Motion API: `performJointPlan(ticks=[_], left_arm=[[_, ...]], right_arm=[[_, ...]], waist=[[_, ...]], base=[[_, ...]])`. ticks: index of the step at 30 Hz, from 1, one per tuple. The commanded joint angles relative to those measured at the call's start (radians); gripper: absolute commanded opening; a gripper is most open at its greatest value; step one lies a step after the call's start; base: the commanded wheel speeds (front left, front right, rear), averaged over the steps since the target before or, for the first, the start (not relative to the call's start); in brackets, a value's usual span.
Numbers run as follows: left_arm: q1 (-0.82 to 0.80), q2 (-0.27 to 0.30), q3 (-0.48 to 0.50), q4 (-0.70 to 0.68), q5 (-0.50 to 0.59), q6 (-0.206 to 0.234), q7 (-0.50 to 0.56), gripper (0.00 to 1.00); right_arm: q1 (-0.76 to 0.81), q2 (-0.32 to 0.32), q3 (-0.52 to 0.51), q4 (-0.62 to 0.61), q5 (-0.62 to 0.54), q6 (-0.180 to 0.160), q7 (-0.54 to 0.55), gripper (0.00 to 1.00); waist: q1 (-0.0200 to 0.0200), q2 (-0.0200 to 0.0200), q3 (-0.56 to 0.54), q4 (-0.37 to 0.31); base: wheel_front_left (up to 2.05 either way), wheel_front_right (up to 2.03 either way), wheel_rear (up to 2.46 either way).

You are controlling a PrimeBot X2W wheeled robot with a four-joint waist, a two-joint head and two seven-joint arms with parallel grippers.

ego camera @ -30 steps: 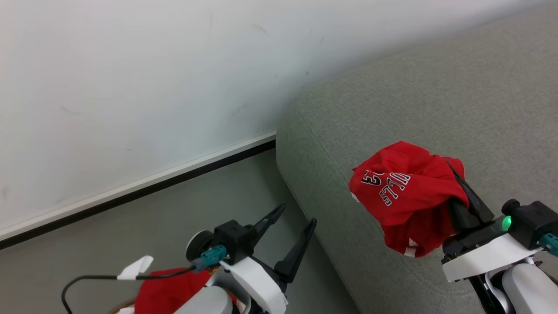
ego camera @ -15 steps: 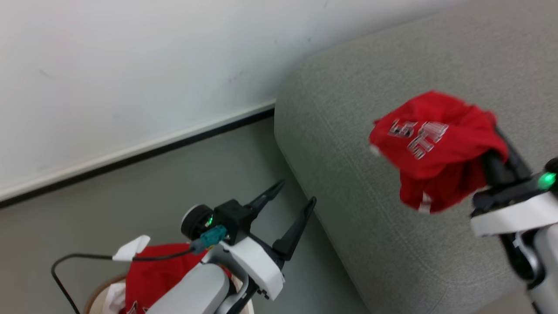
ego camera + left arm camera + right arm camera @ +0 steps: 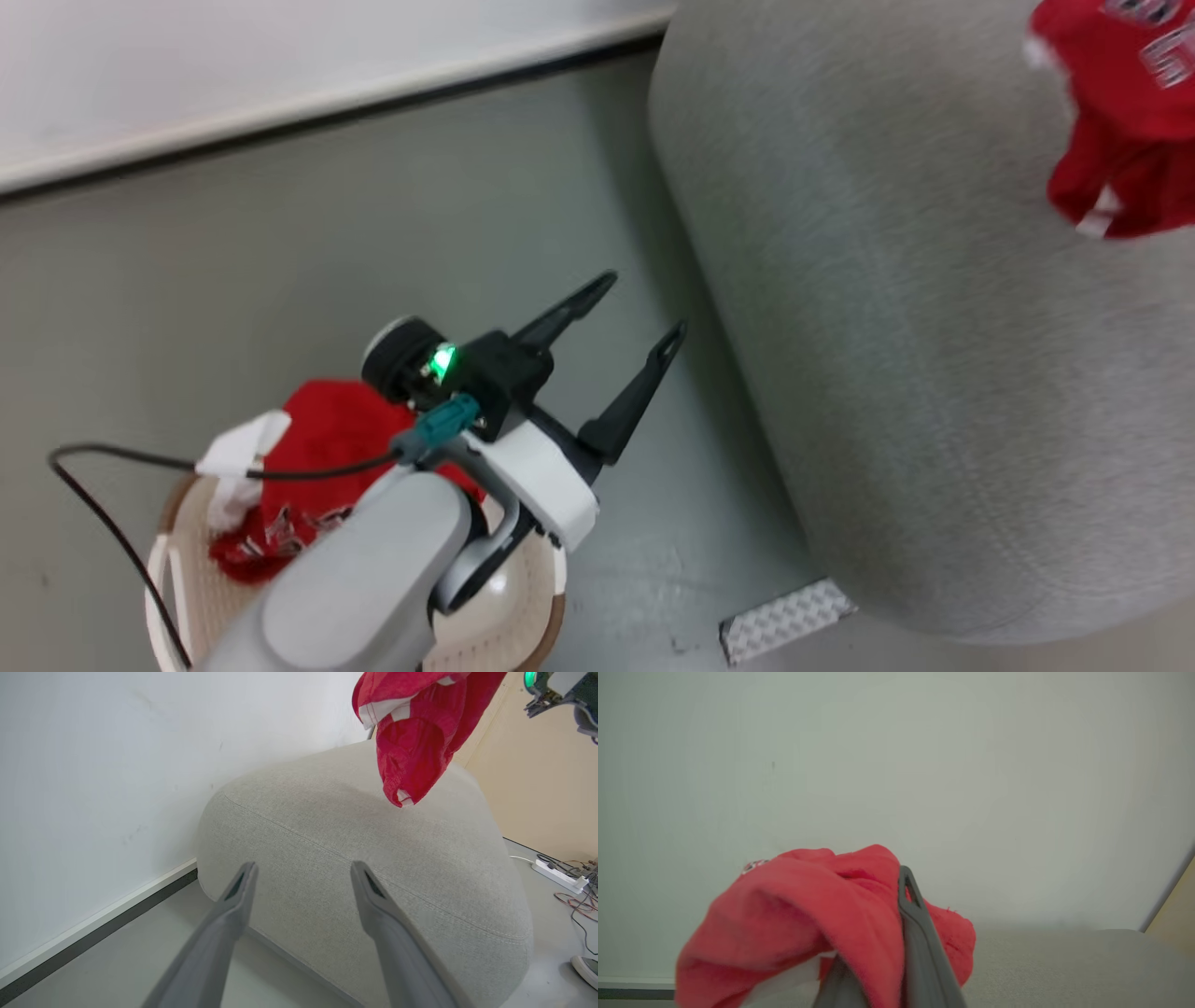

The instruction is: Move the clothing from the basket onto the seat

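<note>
The seat (image 3: 915,327) stands by the wall (image 3: 93,765). The basket (image 3: 191,597) sits on the floor (image 3: 280,243) near its corner, red clothing (image 3: 322,439) inside. A red jersey (image 3: 1120,112) hangs above the seat, pinched in the right gripper (image 3: 903,891). The left gripper (image 3: 642,303) hovers between basket and seat, spread wide, empty.

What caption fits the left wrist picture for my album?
Open left gripper faces the grey seat while red clothing hangs above it.
</note>
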State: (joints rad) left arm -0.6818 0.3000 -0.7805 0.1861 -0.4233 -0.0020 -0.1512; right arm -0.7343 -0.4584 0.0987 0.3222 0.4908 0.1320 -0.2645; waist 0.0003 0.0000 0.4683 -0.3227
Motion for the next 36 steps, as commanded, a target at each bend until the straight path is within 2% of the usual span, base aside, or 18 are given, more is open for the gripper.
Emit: performJointPlan(ticks=[1, 8, 14, 19, 23, 24, 27, 28, 29, 36], left_arm=[[-0.030, 0.013, 0.006, -0.016, 0.020, 0.002, 0.009, 1.00], [-0.094, 0.036, 0.018, -0.056, 0.040, 0.011, 0.036, 1.00], [-0.122, 0.053, 0.028, -0.068, 0.044, 0.011, 0.037, 1.00], [-0.127, 0.058, 0.039, -0.058, 0.033, 0.018, 0.025, 1.00], [-0.115, 0.047, 0.036, -0.041, 0.024, 0.019, 0.011, 1.00], [-0.112, 0.043, 0.035, -0.038, 0.020, 0.019, 0.008, 1.00], [-0.103, 0.038, 0.034, -0.022, 0.010, 0.021, -0.007, 1.00], [-0.099, 0.036, 0.034, -0.015, 0.006, 0.021, -0.011, 1.00], [-0.094, 0.033, 0.034, -0.009, 0.001, 0.020, -0.015, 1.00], [-0.055, 0.023, 0.034, 0.041, -0.022, 0.018, -0.043, 1.00]], right_arm=[[-0.041, -0.027, -0.019, 0.028, -0.007, -0.003, 0.000, 0.00], [-0.137, -0.080, -0.030, 0.165, -0.012, -0.003, 0.000, 0.00], [-0.194, -0.124, -0.015, 0.314, -0.024, -0.003, 0.001, 0.00], [-0.239, -0.149, 0.088, 0.427, 0.000, -0.003, 0.026, 0.00], [-0.265, -0.175, 0.183, 0.493, 0.044, -0.003, 0.098, 0.00], [-0.270, -0.180, 0.205, 0.504, 0.054, -0.003, 0.116, 0.04], [-0.279, -0.206, 0.263, 0.520, 0.096, -0.003, 0.149, 0.46], [-0.281, -0.212, 0.280, 0.525, 0.107, -0.003, 0.154, 0.96], [-0.282, -0.216, 0.296, 0.530, 0.117, -0.003, 0.160, 1.00], [-0.253, -0.236, 0.404, 0.538, 0.191, -0.003, 0.217, 1.00]], waist=[[-0.0003, 0.0000, 0.096, 0.052], [-0.0003, 0.0000, 0.214, 0.092], [-0.0003, 0.0000, 0.270, 0.117], [-0.0003, 0.0000, 0.274, 0.127], [-0.0003, 0.0000, 0.252, 0.133], [-0.0003, 0.0000, 0.244, 0.135], [-0.0003, 0.0000, 0.219, 0.138], [-0.0003, 0.0000, 0.210, 0.138], [-0.0003, 0.0000, 0.199, 0.137], [-0.0003, 0.0000, 0.107, 0.126]], base=[[0.00, 0.00, 0.00], [0.00, 0.00, 0.00], [0.00, 0.00, 0.00], [0.00, 0.00, 0.00], [0.00, 0.00, 0.00], [0.00, 0.00, 0.00], [0.00, 0.00, 0.00], [0.00, 0.00, 0.00], [0.00, 0.00, 0.00], [0.00, 0.00, 0.00]])
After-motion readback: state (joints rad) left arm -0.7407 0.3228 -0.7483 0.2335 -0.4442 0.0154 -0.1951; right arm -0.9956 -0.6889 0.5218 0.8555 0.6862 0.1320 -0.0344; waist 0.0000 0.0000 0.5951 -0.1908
